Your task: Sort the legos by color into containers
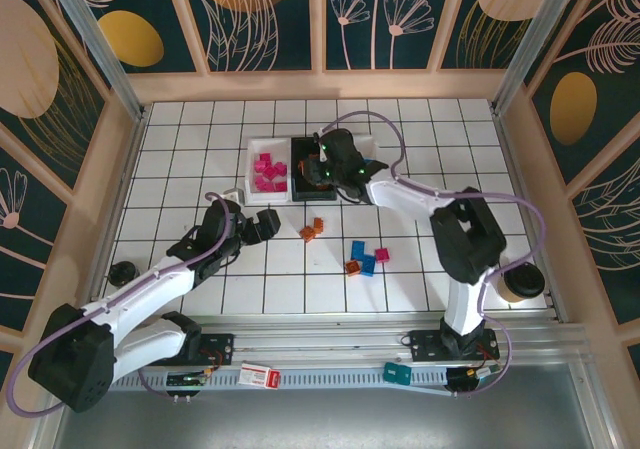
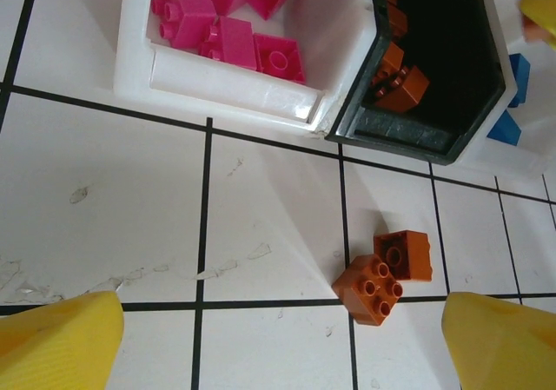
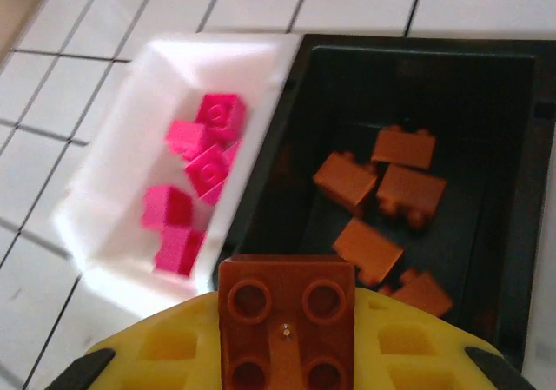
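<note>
Roughly two-thirds of the sorting looks done. The black tray has five orange bricks lying in it. The white tray touching its left side holds a heap of pink bricks. The second white tray, on the black tray's other side, shows at least two blue bricks in the left wrist view; the rest of it I cannot make out.

The right gripper hangs over the black tray, clamped on a sixth orange brick, studs facing the camera. I judge that one needs only a release to be finished.

The left gripper hovers with its jaws wide apart and nothing between them, on the near side of the black tray. An orange pair, two bricks touching each other, sits on the floor tiles just ahead of it and looks like its next pick.

Nearer the arm bases than the black tray, and off to its right, lies a small loose group: one orange piece, two blue pieces and one magenta piece.

So six bricks on the tiles are left to sort, plus the one in hand.
</note>
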